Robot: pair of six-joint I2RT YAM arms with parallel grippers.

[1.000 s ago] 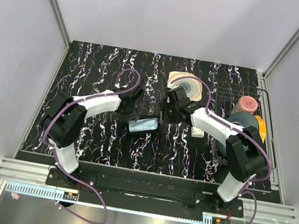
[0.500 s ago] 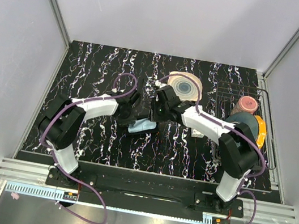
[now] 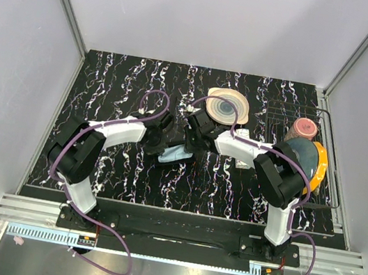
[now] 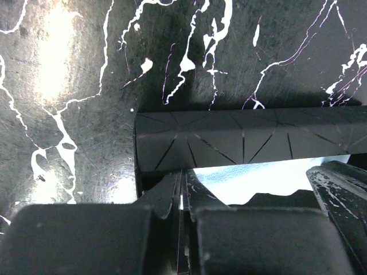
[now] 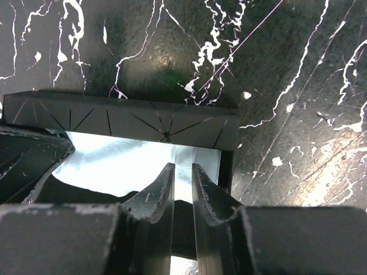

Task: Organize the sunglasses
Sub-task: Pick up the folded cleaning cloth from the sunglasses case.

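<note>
Judging from how both grippers crowded one flat black case at mid-table, the step in hand looked like opening or steadying it for the sunglasses. These showed in no view, so whether they lay inside the case or under an arm could not be told. The left gripper had its fingers pressed flat together at the case's near edge, nothing plainly between them. The right gripper was narrowed to a slot with the pale blue lining in it. The next move probably called for locating the glasses while holding the flap spread. Just beside the right arm lay a white box. Farther off sat a swirled plate, and to the right a wire rack held a pink cup; none of these blocked the case.
</note>
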